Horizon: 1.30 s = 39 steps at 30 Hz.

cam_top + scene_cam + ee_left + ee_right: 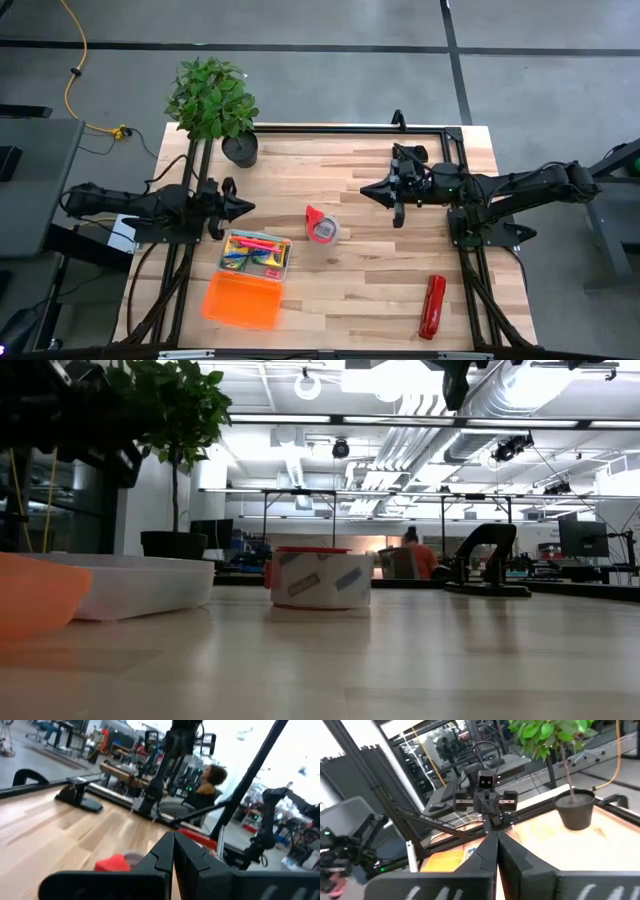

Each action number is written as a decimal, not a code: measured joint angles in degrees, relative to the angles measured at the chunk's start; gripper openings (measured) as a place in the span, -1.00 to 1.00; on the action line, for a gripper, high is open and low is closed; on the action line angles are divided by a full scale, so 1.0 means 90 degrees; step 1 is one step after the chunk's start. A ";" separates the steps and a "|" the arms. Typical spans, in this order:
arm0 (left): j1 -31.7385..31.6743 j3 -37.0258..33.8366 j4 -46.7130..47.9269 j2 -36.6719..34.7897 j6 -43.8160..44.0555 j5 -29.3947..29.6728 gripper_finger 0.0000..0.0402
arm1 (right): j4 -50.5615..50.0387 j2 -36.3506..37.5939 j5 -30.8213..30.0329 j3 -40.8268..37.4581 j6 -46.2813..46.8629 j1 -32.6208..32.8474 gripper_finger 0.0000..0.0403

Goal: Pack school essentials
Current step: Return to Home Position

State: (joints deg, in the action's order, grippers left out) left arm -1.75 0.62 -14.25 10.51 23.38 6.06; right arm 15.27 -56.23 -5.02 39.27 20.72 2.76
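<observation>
— Room to move?
— Left end effector (243, 207) and right end effector (366, 190), both pinched together, sit well apart across the table (380, 290).
— School essentials (250, 256)?
— Inside the clear box (288, 262), near the table's left edge.

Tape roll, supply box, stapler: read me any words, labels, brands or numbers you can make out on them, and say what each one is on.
No text is legible in any view.
Tape roll: pale blue label patches on its side, too blurred to read.
Clear box: any print on the packed things is too small to read.
Red stapler: no marking shows.
</observation>
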 joint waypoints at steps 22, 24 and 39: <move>0.0285 0.0007 0.0797 -0.0021 -0.0666 0.0503 -1.00 | -0.1160 0.1393 0.1440 -0.0217 -0.0480 -0.0025 -1.00; 0.0285 0.0007 0.0797 -0.0021 -0.0666 0.0504 -1.00 | -0.1051 0.1770 0.1597 -0.0577 -0.0425 -0.0133 -1.00; 0.0285 0.0015 0.0995 -0.1147 -0.0665 0.0520 -1.00 | 0.0038 0.3616 0.1653 -0.2810 0.0833 -0.0389 -1.00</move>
State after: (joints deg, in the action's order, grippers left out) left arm 0.82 0.75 -5.29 0.19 17.40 10.74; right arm 15.60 -23.68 9.86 13.98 28.22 -0.73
